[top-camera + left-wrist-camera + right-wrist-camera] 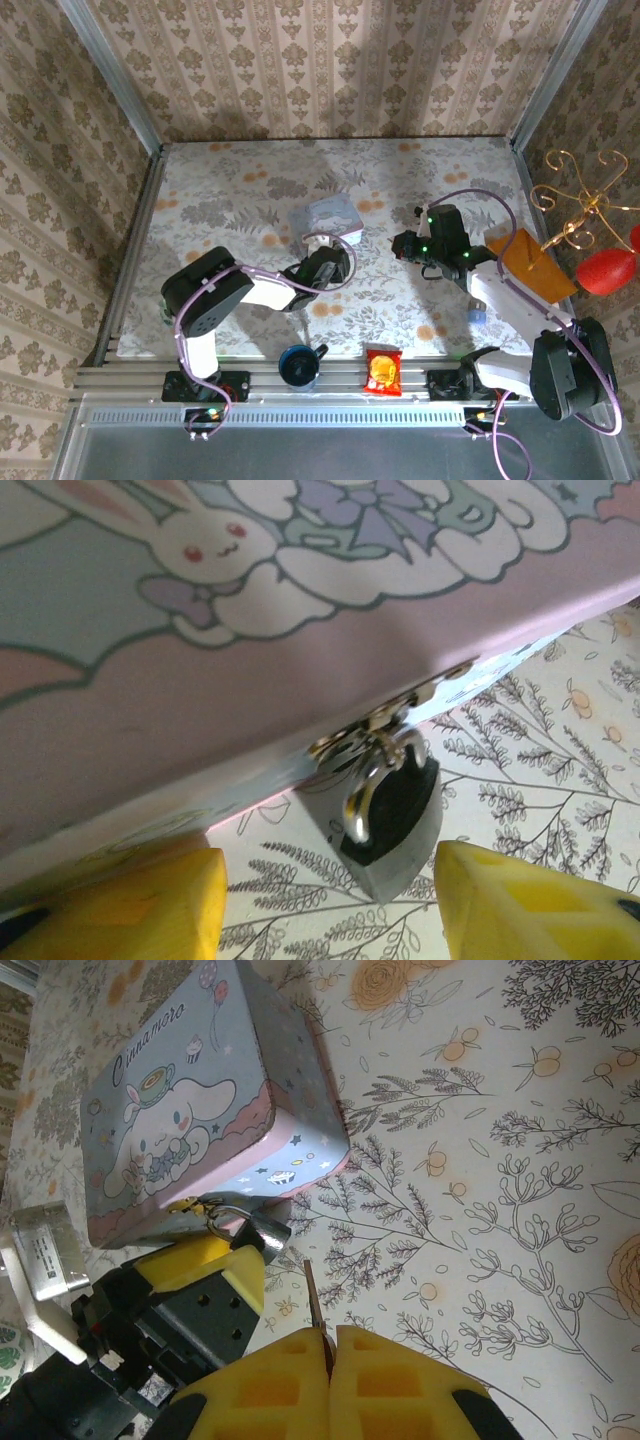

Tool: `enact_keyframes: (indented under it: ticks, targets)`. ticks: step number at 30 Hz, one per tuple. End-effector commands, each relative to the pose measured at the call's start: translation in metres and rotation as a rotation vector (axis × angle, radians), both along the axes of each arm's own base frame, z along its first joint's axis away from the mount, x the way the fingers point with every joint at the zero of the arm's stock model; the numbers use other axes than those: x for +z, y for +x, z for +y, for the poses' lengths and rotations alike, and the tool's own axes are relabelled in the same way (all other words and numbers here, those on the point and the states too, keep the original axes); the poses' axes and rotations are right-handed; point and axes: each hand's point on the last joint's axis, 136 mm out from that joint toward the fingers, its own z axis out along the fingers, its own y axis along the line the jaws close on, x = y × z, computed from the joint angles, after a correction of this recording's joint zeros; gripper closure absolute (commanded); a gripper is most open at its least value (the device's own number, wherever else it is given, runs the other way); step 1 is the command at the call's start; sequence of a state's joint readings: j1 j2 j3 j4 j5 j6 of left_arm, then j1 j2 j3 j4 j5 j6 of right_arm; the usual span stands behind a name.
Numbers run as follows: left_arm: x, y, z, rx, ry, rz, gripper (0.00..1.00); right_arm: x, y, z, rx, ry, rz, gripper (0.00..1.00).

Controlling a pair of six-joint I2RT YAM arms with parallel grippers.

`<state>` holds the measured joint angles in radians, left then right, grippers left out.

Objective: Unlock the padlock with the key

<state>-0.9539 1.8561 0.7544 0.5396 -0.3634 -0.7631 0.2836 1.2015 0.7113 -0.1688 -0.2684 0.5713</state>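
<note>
Right gripper [325, 1332] yellow fingers sit closest to the lens, pressed together and pinching the key [311, 1297]. The thin blade sticks straight out ahead of the tips, presumably so it can be driven in along the wrist axis. The blade tip is short of the padlock [264, 1232], near but apart. The padlock hangs by its shackle from the hasp on the side wall of the tin box [190, 1110], with its body down by the table. Left gripper [330, 868] has its jaws spread, one finger either side of the lock body with a gap on both sides. That reads as staged to clamp and steady the body against the key push. The lock's long axis runs shackle-to-base, away from the box wall and towards the left wrist, slightly tilted. The base end faces out between the left fingers. Can't make out the keyway. Blade doesn't look lined up with that axis yet.
</note>
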Motion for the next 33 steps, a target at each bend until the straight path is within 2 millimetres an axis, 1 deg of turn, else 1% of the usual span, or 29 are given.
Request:
enact_keyframes:
  ticks: [1, 4, 7, 11, 13, 16, 25, 31, 33]
  targets:
    - [0.0, 0.013, -0.02, -0.05, -0.098, -0.004, 0.43, 0.0, -0.002, -0.005, -0.005, -0.012, -0.004, 1.0]
    - [-0.002, 0.016, -0.023, -0.069, -0.116, -0.003, 0.44, 0.0, -0.002, -0.004, -0.004, -0.01, -0.003, 1.0]
    - [-0.009, 0.019, -0.025, -0.08, -0.135, 0.032, 0.45, -0.001, -0.002, -0.003, -0.004, -0.005, -0.001, 1.0]
    - [-0.014, 0.018, -0.027, -0.095, -0.171, 0.06, 0.51, -0.001, -0.001, -0.004, -0.01, 0.0, -0.003, 1.0]
    - [-0.014, 0.017, -0.028, -0.099, -0.172, 0.06, 0.55, -0.001, -0.001, -0.004, -0.014, 0.002, -0.001, 1.0]
    - [-0.013, 0.017, -0.028, -0.105, -0.181, 0.065, 0.57, -0.002, -0.001, -0.004, -0.015, 0.004, 0.001, 1.0]
    - [-0.004, 0.011, -0.038, -0.162, -0.223, 0.07, 0.6, 0.002, 0.0, -0.003, -0.014, 0.015, -0.002, 1.0]
    - [-0.017, 0.009, -0.027, -0.109, -0.219, 0.125, 0.6, 0.002, 0.001, -0.003, -0.017, 0.017, -0.004, 1.0]
    - [-0.02, 0.011, -0.026, -0.102, -0.215, 0.127, 0.59, 0.002, 0.001, -0.003, -0.017, 0.017, -0.003, 1.0]
